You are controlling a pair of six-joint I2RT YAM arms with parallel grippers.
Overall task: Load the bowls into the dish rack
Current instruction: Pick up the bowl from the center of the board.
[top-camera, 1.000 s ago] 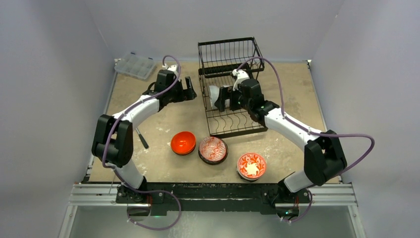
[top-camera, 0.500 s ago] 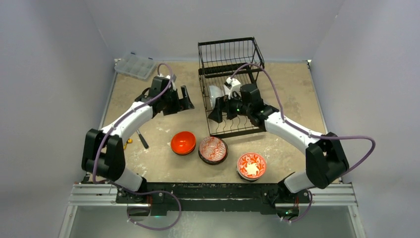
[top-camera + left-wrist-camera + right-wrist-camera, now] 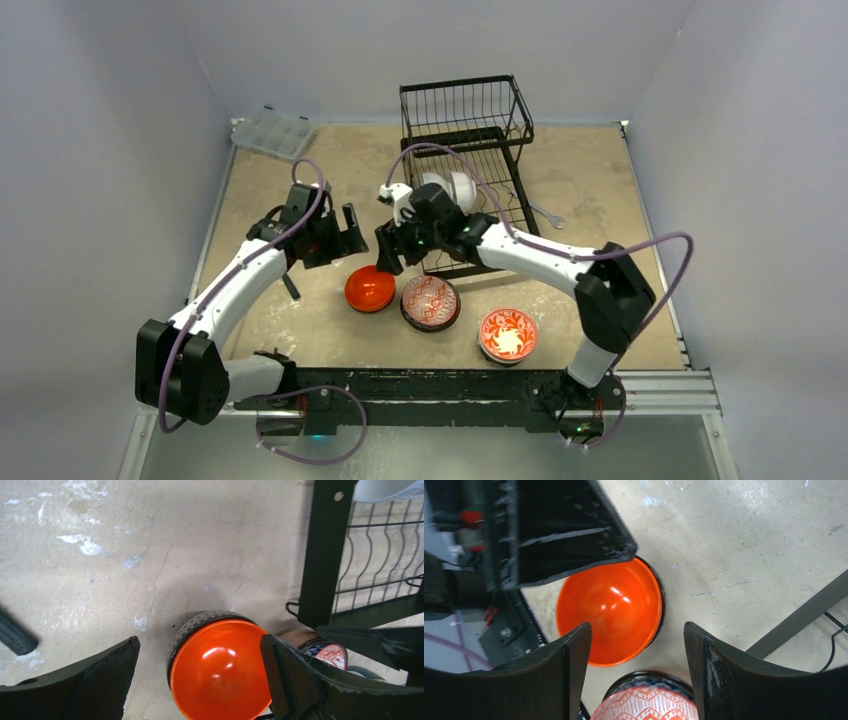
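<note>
An orange bowl (image 3: 370, 288) with a dark patterned outside sits on the table; it also shows in the left wrist view (image 3: 220, 670) and the right wrist view (image 3: 610, 611). Beside it stand a red zigzag-patterned bowl (image 3: 430, 301) (image 3: 646, 702) and a red floral bowl (image 3: 508, 335). White bowls (image 3: 447, 188) stand on edge in the black wire dish rack (image 3: 505, 110). My left gripper (image 3: 337, 238) (image 3: 200, 680) is open and empty above the orange bowl's far left side. My right gripper (image 3: 390, 253) (image 3: 636, 672) is open and empty, above the orange and zigzag bowls.
A clear plastic compartment box (image 3: 273, 131) sits at the back left corner. A dark tool (image 3: 289, 283) lies on the table left of the orange bowl. A small metal piece (image 3: 547, 214) lies right of the rack. The rack's front post (image 3: 322, 555) is close to my left gripper.
Both arms have swung toward the near side. My right gripper has left the white bowls in the rack and now hovers over the orange bowl. My left gripper has moved beside it.
</note>
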